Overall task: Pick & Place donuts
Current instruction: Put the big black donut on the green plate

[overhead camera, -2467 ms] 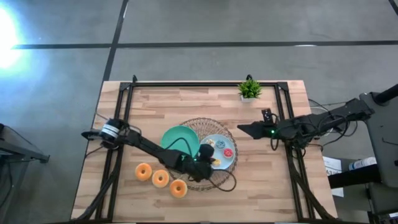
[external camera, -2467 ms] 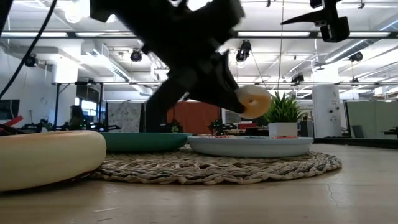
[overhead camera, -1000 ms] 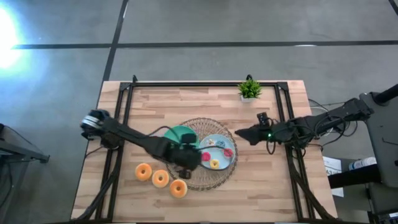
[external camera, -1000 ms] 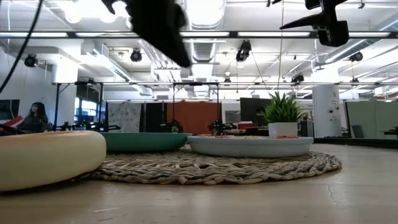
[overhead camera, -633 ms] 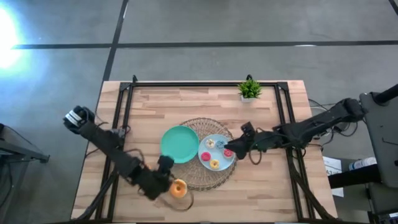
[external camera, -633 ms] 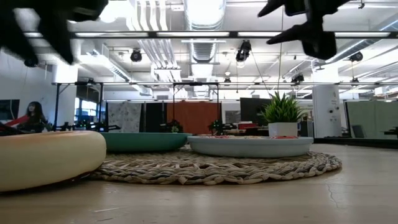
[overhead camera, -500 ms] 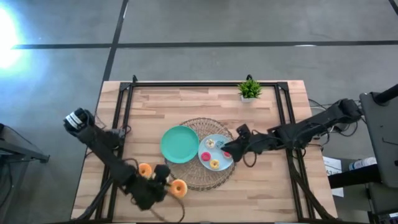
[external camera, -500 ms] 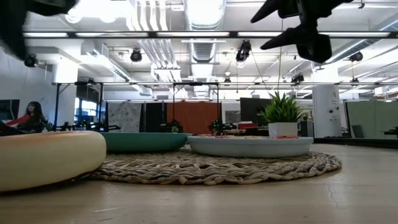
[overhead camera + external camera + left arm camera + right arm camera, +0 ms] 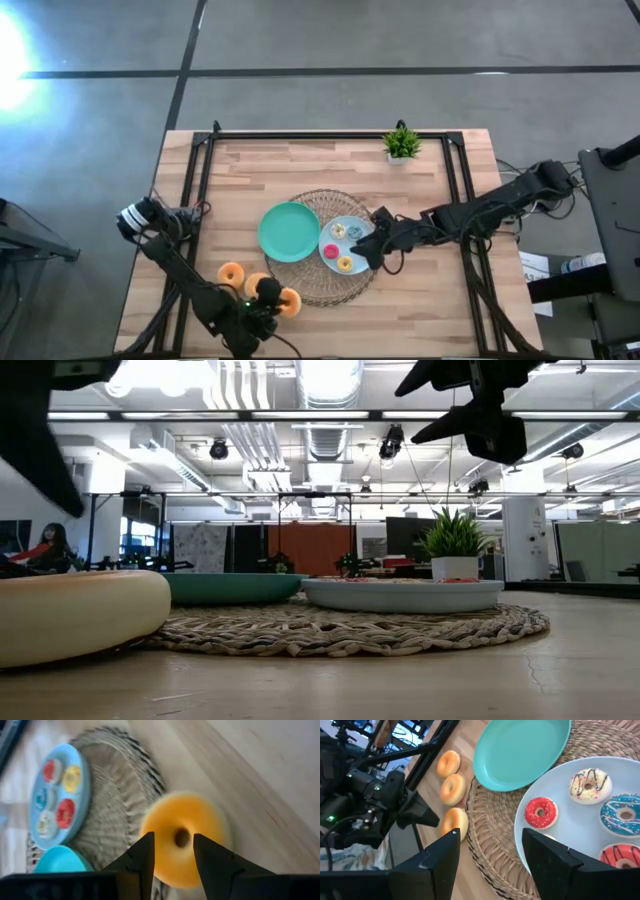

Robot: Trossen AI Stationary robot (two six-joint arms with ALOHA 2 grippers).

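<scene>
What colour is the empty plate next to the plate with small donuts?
Green plate, a teal shade, clearest in the right wrist view.

Left arm bent low along the tabletop's near-left edge with its hand (image 9: pixel 268 293) fingers parted and empty, right arm stretched in from the right side, its hand (image 9: pixel 366 248) also spread open and empty.

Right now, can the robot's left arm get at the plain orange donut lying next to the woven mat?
Probably yes. The left gripper is open right in front of the plain orange donut beside the round woven mat, and nothing sits between its fingers and the donut.
</scene>
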